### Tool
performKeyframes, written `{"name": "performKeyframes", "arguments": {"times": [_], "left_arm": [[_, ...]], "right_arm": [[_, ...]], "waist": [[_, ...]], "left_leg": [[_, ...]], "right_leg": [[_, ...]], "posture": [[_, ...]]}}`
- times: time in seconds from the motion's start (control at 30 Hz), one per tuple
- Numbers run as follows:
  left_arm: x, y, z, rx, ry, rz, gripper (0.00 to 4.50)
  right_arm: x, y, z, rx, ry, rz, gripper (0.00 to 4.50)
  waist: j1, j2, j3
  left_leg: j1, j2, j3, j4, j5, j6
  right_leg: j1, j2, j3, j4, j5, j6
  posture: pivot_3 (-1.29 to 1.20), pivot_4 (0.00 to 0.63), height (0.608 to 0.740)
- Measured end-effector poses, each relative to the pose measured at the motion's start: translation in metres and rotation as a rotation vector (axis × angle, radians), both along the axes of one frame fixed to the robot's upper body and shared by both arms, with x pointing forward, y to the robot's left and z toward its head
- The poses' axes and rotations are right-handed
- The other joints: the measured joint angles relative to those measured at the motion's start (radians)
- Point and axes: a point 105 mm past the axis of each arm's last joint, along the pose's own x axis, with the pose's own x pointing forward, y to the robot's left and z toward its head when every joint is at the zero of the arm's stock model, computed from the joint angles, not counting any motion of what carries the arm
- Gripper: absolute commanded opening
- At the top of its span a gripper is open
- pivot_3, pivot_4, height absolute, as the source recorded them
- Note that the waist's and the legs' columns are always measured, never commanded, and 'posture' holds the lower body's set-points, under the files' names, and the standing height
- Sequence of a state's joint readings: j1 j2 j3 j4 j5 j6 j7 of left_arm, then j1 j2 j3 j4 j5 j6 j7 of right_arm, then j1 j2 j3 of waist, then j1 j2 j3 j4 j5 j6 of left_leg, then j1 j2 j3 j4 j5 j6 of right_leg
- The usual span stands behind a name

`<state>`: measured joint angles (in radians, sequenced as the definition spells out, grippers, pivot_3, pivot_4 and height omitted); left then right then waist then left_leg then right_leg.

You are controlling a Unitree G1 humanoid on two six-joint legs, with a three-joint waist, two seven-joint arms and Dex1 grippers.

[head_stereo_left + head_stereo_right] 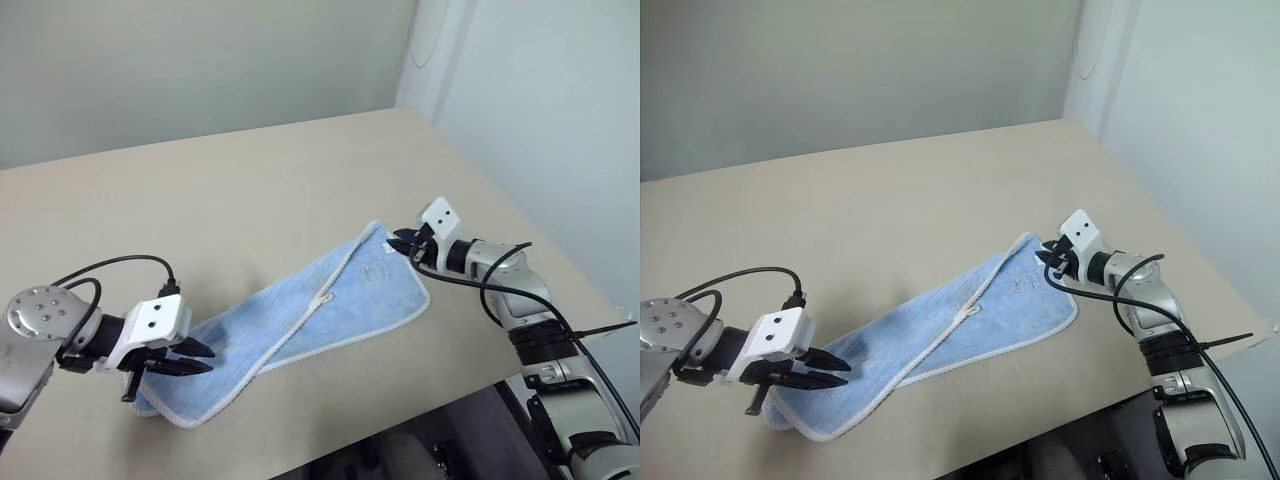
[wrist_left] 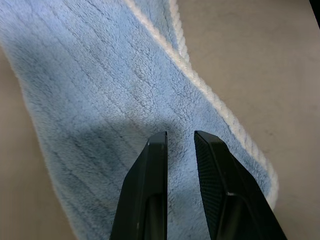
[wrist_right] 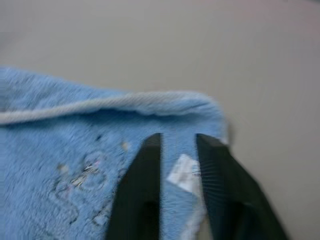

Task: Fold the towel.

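Note:
The light blue towel [image 1: 330, 300] lies folded in a long strip, slanting across the table from near left to far right, with its white border [image 2: 200, 85] showing. My left gripper [image 1: 197, 358] hovers over the strip's near left end, open, and there is nothing between its fingers [image 2: 150, 190]. At the far right corner of the towel [image 3: 60, 150] my right gripper [image 1: 403, 243] is also open, its fingertips [image 3: 212, 170] on either side of the small white tag [image 3: 185, 172] without clamping it.
The beige table [image 1: 250, 180] stretches bare behind the towel up to a pale wall. Its front edge [image 1: 400, 425] runs close below the towel and its right edge [image 1: 520, 215] passes just behind my right arm.

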<state>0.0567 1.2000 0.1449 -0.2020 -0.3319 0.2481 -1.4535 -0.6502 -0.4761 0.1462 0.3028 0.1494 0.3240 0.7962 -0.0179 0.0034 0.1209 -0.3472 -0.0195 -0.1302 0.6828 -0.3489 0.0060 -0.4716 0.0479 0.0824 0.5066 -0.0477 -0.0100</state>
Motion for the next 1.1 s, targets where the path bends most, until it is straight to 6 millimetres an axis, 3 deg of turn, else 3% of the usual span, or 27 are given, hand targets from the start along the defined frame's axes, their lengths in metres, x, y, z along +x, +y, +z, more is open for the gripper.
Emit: {"name": "performKeyframes", "arguments": {"times": [0.07,0.13,0.23,0.5,0.7,1.1], "left_arm": [[-0.002,-0.001,-0.001,0.000,0.005,-0.004,0.96],[-0.004,-0.005,0.000,-0.009,0.005,-0.018,0.96],[-0.007,-0.008,0.001,-0.024,0.015,-0.031,1.53],[-0.014,-0.013,0.005,0.027,0.013,-0.114,4.35],[-0.016,-0.015,0.005,0.080,-0.058,-0.204,4.35],[-0.027,-0.008,-0.017,0.206,-0.082,-0.308,4.35]], "right_arm": [[0.004,-0.002,0.002,-0.021,-0.012,-0.007,3.01],[0.007,-0.001,0.009,-0.025,-0.035,-0.003,3.01],[0.003,0.004,0.017,-0.011,-0.072,0.007,3.05],[-0.021,0.013,0.006,0.095,-0.036,-0.044,3.05],[-0.029,0.009,0.007,0.145,-0.027,-0.104,3.05],[-0.034,0.012,0.003,0.165,-0.009,-0.134,3.05]], "waist": [[0.000,0.000,0.000],[0.001,0.000,0.000],[0.001,0.000,0.000],[0.001,-0.001,-0.001],[0.000,-0.001,-0.001],[0.000,0.000,0.000]], "left_leg": [[0.000,0.000,0.000,0.000,0.001,0.000],[0.000,0.001,0.000,0.000,0.001,-0.001],[0.001,0.001,0.000,0.000,0.001,-0.001],[0.001,0.001,0.000,0.001,0.002,-0.003],[0.001,0.001,0.000,0.000,0.001,-0.004],[0.000,0.002,0.000,0.000,0.000,-0.005]], "right_leg": [[0.000,0.000,0.000,0.000,0.001,-0.001],[0.000,0.000,0.000,0.000,0.001,-0.002],[0.001,0.000,-0.001,0.000,0.001,-0.002],[0.002,0.000,-0.001,-0.001,0.001,-0.002],[0.002,0.000,-0.001,-0.001,0.001,-0.001],[0.001,0.000,-0.002,-0.002,0.000,-0.001]], "posture": [[0.00,0.150,0.740],[0.00,0.150,0.740],[0.00,0.150,0.740],[0.00,0.150,0.740],[0.00,0.150,0.740],[0.00,0.150,0.740]]}}
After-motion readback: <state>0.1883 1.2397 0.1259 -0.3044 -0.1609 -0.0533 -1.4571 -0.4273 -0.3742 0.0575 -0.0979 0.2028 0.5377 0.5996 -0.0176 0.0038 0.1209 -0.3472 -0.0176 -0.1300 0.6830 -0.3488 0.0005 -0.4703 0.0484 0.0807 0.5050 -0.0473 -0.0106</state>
